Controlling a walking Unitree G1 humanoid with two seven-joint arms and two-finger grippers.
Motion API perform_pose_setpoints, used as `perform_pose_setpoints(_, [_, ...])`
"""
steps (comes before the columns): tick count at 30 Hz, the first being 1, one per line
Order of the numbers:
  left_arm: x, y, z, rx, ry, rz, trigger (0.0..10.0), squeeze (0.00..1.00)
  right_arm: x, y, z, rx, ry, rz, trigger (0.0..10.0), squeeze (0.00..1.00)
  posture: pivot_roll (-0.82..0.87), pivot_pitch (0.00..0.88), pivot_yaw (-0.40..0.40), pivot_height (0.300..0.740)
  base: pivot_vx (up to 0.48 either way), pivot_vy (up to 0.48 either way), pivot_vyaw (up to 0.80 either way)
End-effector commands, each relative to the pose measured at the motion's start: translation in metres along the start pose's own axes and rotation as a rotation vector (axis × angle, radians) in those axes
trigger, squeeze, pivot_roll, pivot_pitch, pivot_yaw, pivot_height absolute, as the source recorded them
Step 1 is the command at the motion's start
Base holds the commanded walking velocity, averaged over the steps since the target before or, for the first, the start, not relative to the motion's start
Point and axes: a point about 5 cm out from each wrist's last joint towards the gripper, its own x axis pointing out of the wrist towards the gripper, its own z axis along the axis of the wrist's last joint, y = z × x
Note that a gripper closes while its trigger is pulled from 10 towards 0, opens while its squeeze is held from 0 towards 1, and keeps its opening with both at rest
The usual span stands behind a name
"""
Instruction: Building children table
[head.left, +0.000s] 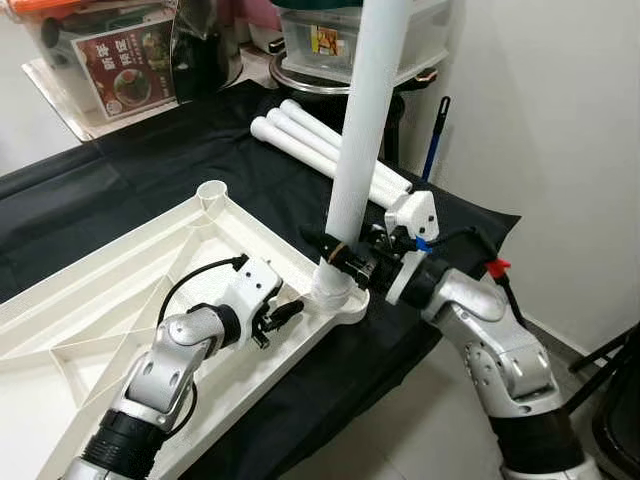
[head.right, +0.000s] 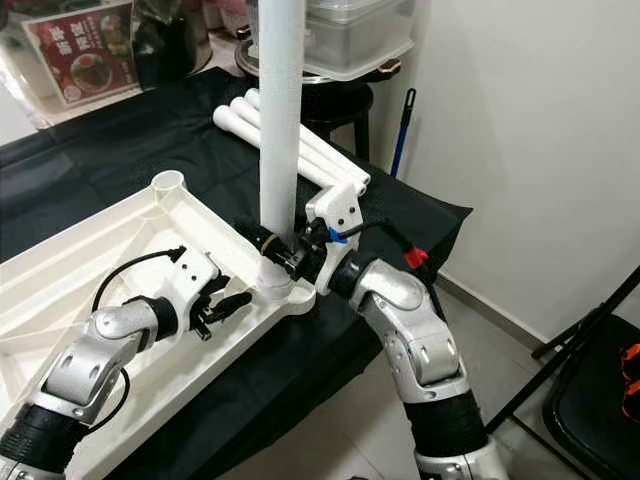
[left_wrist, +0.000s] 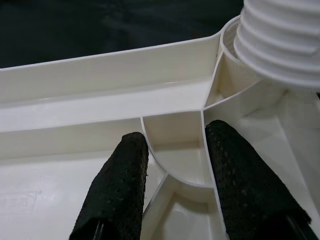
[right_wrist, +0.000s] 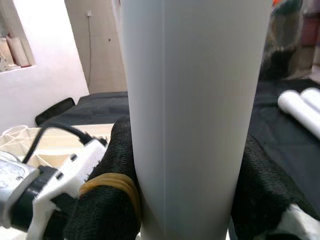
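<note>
A white plastic tabletop (head.left: 120, 300) lies upside down on a black cloth. A long white table leg (head.left: 365, 120) is held upright just over the tabletop's near corner socket (head.left: 335, 290). My right gripper (head.left: 340, 255) is shut on the leg just above the socket; in the right wrist view its black fingers (right_wrist: 110, 200) press both sides of the leg (right_wrist: 195, 120). My left gripper (head.left: 285, 315) is open and rests on the tabletop's ribs left of the socket, its fingers (left_wrist: 120, 190) astride a curved rib. The leg's threaded end (left_wrist: 280, 40) sits close by.
Three spare white legs (head.left: 320, 150) lie on the black cloth (head.left: 120, 180) behind the upright one. Another corner socket (head.left: 212, 192) shows at the far corner. Boxes and a clear bin (head.left: 320, 40) stand at the back. A white wall (head.left: 560, 120) is on the right.
</note>
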Motion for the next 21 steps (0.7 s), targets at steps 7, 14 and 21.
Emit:
perform_pose_setpoints(7, [0.009, 0.001, 0.01, -0.005, -0.059, 0.001, 10.0, 0.0, 0.001, -0.008, -0.004, -0.121, -0.03, -0.002, 10.0, 0.0, -0.07, 0.128, 0.007, 0.74, 0.0, 0.0, 0.0])
perform_pose_setpoints(14, [0.012, 0.008, 0.019, -0.011, -0.09, 0.034, 10.0, 0.0, 0.01, -0.006, -0.002, -0.224, -0.054, 0.03, 10.0, 0.0, -0.06, 0.149, 0.015, 0.74, 0.0, 0.0, 0.0])
perform_pose_setpoints(21, [0.014, 0.013, 0.024, -0.015, -0.106, 0.065, 10.0, 0.0, 0.006, -0.022, -0.008, -0.208, -0.081, -0.061, 10.0, 0.0, -0.04, 0.168, 0.025, 0.74, 0.0, 0.0, 0.0])
